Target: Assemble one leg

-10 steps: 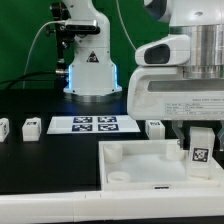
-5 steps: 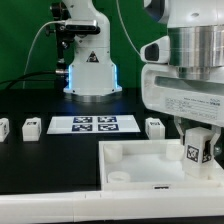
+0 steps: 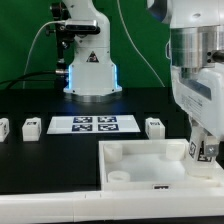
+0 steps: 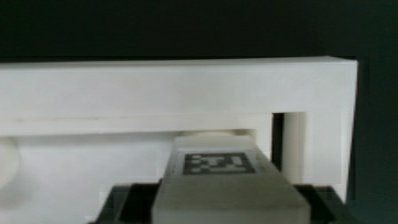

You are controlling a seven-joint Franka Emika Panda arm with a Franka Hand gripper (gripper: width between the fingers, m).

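My gripper [image 3: 203, 150] is shut on a leg [image 3: 201, 152], a small white block with a black-and-white tag, and holds it at the near right corner of the white tray-shaped part [image 3: 130, 160] on the exterior view's right. In the wrist view the leg [image 4: 219, 180] sits between my dark fingers [image 4: 137, 198], with the tray's wall [image 4: 178, 85] beyond it. Three other legs stand on the black table: one at the exterior view's left edge [image 3: 3, 128], one beside it [image 3: 31, 126], one right of the marker board [image 3: 154, 127].
The marker board [image 3: 93, 124] lies flat at the table's middle. The arm's white base [image 3: 92, 70] with a blue glow stands behind it. The table's light front edge [image 3: 50, 208] runs along the bottom.
The gripper with the leg has turned and shifted slightly toward the exterior view's right, at the tray's corner. The other legs and the tray have not moved.
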